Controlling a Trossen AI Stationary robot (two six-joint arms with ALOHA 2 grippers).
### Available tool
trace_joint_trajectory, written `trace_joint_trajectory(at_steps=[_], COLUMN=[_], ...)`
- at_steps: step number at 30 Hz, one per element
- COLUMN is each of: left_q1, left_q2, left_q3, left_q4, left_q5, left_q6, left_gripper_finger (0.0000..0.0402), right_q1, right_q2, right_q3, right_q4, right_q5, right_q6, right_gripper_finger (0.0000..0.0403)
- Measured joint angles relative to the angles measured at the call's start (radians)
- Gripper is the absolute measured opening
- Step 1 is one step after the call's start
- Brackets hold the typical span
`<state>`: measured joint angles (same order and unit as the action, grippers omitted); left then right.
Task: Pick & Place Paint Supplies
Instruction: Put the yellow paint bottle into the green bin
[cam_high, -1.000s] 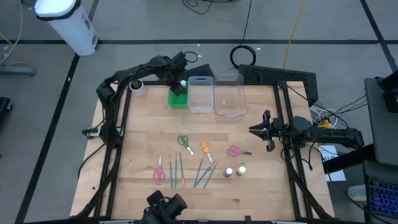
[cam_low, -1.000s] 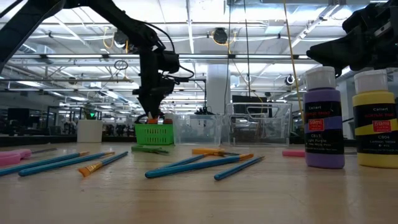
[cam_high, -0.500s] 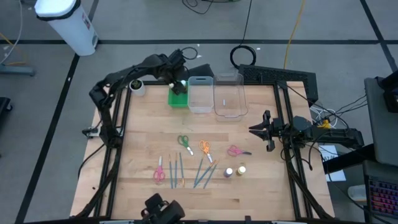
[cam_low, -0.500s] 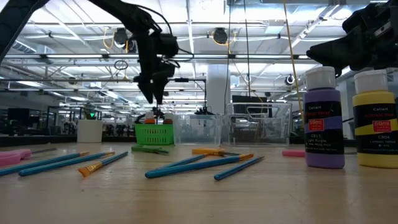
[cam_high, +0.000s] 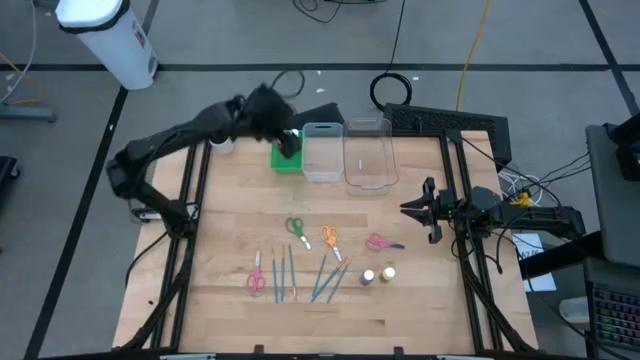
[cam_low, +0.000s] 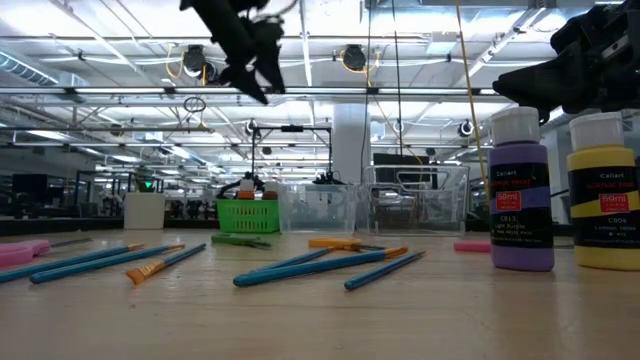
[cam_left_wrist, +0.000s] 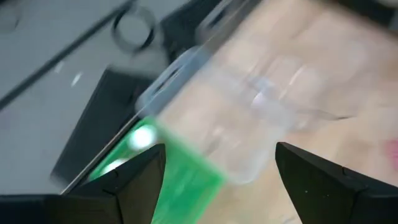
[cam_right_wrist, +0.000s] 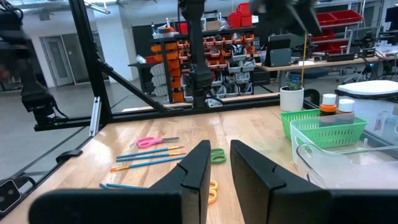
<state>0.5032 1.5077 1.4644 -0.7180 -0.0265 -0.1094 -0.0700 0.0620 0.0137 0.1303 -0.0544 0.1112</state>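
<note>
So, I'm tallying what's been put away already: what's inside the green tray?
Two white-capped paint bottles stand in the green tray, one with an orange label. The tray's wall hides their lower parts and anything lying on its floor.

two labelled paint bottles stand near the right end of the table in the low view. purple bottle (cam_low: 521, 190): label reads "light purple", with "60ml" in a red patch above and a code beginning "cb" between them; top brand line not legible. yellow bottle (cam_low: 603, 192): red patch reads "60ml"; remaining lines too small to read. no other readable text.
</note>
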Motion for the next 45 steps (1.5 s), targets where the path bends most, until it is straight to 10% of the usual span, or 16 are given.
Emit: trace_joint_trajectory(at_steps=[12,23,45], left_q1=[-0.409,-0.595,-0.595], left_q2=[-0.333,-0.383,-0.382], left_q3=[-0.611,-1.010,-1.070], left_q4=[0.670,1.385,1.371], left_q5=[-0.032,-0.245,-0.368], left_q6=[-0.155,-0.165,-0.296], left_gripper_finger=[0.0312,0.0312,0.0312], right_q1=[0.000,0.000,0.000], right_q2=[0.000,0.000,0.004], right_q3=[0.000,0.000,0.000], right_q4=[0.000,0.004,0.262], right_q5=[0.000,0.000,0.135], right_q6=[0.000,0.000,0.367], right_gripper_finger=[0.0055,0.0055,0.0055])
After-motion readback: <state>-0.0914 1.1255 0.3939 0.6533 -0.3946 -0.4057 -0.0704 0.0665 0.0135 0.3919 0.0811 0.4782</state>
